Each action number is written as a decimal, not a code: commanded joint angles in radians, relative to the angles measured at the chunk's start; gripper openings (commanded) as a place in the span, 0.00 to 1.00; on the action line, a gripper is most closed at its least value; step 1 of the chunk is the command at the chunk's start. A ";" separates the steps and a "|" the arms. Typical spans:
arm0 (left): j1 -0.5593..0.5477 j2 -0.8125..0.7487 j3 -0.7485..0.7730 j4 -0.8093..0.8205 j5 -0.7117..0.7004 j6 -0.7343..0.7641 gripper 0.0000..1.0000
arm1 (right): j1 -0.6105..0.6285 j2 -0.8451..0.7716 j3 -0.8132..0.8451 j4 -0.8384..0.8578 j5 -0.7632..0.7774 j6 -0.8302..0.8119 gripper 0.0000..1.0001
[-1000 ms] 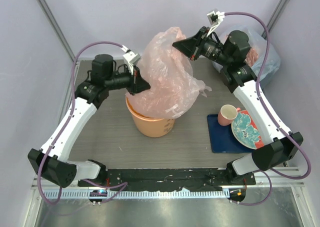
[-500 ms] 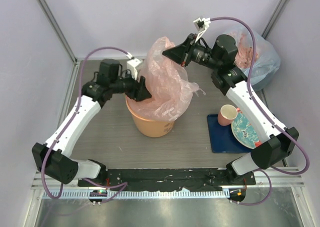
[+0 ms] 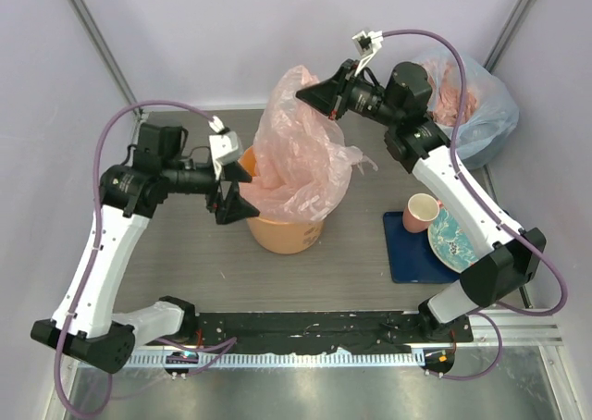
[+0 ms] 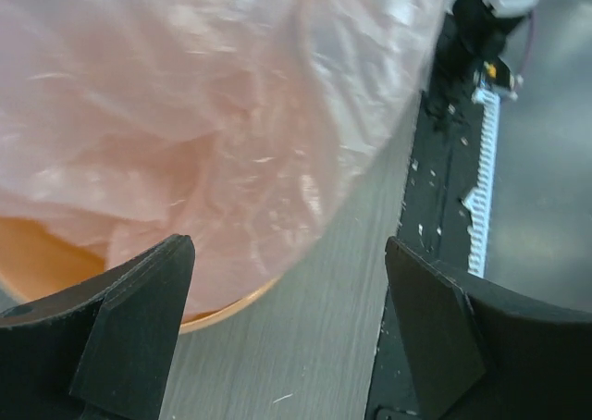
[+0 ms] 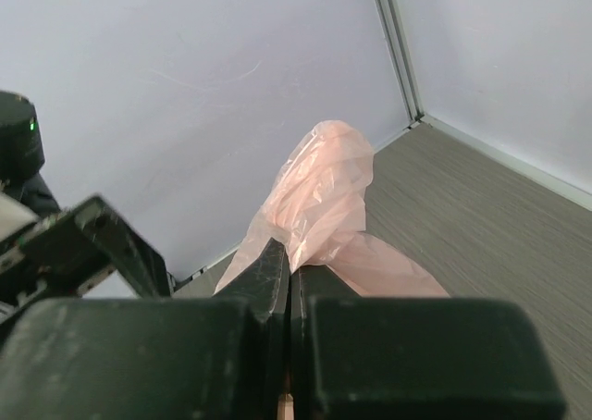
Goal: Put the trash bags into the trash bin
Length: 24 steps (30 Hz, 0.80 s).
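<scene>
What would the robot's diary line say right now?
left gripper: open, beside trash bin | right gripper: shut on trash bag top | trash bag: lower part over bin mouth

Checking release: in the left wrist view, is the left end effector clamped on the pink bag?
No, the left end effector stands open, fingers wide apart, not pinching the trash bag.

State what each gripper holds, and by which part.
The right gripper pinches the trash bag by its bunched top end. The left gripper stands open beside the trash bin, holding nothing.
</scene>
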 commanded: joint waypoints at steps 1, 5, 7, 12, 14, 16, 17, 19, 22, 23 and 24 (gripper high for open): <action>-0.103 -0.032 -0.067 -0.003 -0.030 0.074 0.89 | 0.010 0.022 0.062 0.068 0.028 -0.009 0.01; -0.276 -0.022 -0.107 0.163 -0.180 0.008 0.85 | 0.021 0.035 0.071 0.076 0.027 -0.001 0.01; -0.310 0.006 -0.116 0.182 -0.272 -0.005 0.82 | 0.026 0.042 0.077 0.080 0.025 0.003 0.01; -0.315 0.041 -0.107 0.231 -0.369 -0.013 0.48 | 0.035 0.041 0.081 0.073 0.028 -0.004 0.01; -0.309 0.003 -0.138 0.327 -0.418 -0.058 0.24 | 0.038 0.039 0.083 0.065 0.035 -0.020 0.01; -0.287 -0.008 -0.179 0.377 -0.462 -0.104 0.02 | 0.043 0.038 0.086 0.064 0.035 -0.027 0.01; -0.282 -0.005 -0.184 0.398 -0.476 -0.114 0.00 | 0.046 0.038 0.088 0.062 0.036 -0.029 0.01; -0.263 0.029 -0.196 0.400 -0.479 -0.123 0.00 | 0.053 0.044 0.092 0.060 0.035 -0.030 0.01; -0.259 0.060 -0.231 0.412 -0.484 -0.140 0.00 | 0.065 0.058 0.091 0.047 0.038 -0.038 0.01; -0.258 0.064 -0.242 0.417 -0.504 -0.154 0.00 | 0.070 0.061 0.089 0.042 0.039 -0.041 0.01; -0.258 0.064 -0.268 0.423 -0.517 -0.161 0.00 | 0.073 0.062 0.085 0.039 0.042 -0.046 0.01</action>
